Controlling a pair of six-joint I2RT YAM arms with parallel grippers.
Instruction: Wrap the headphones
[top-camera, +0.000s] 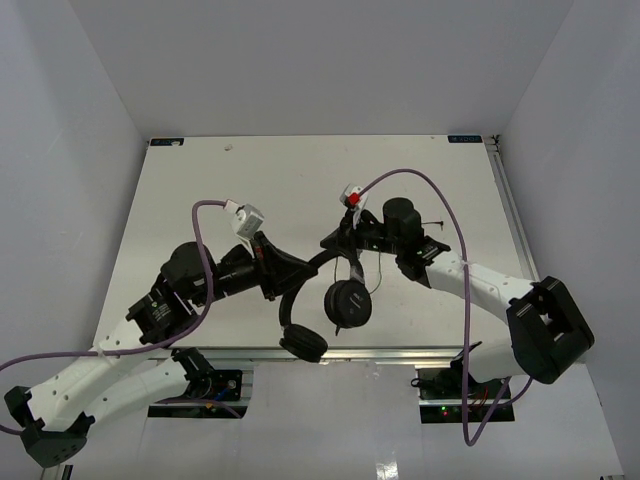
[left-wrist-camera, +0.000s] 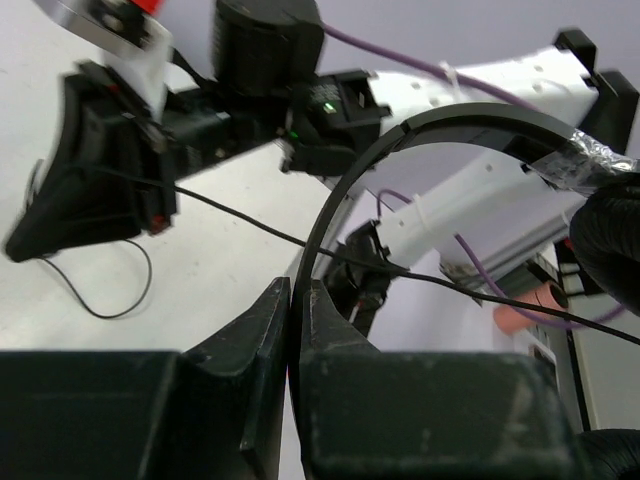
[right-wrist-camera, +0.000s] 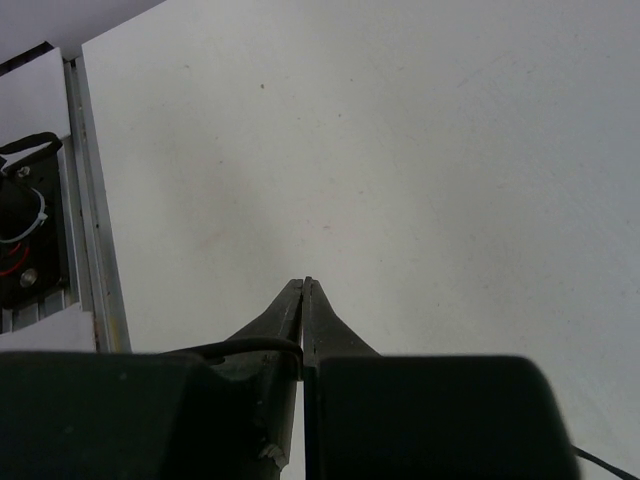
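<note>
The left gripper (left-wrist-camera: 297, 300) clamps the stiff thin headband (left-wrist-camera: 450, 125) of the seemingly light black on-ear headphones (top-camera: 347, 302), and at 2 o'clock the closed right gripper (right-wrist-camera: 303, 292) pinches their limp thin cord (left-wrist-camera: 240, 222).

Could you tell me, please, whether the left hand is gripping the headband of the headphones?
Yes, the left hand is shut on the thin headband, which arches up out of its grip.

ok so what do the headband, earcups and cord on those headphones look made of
Headband: looks like hard black plastic, smooth with a dull sheen along its thin arc; a metal core can't be ruled out. Earcups: black, matte, rounded edges suggest soft padding, possibly leatherette or foam. Cord: thin, dark, draping in loose curves, so likely rubber-coated flexible wire.
</note>
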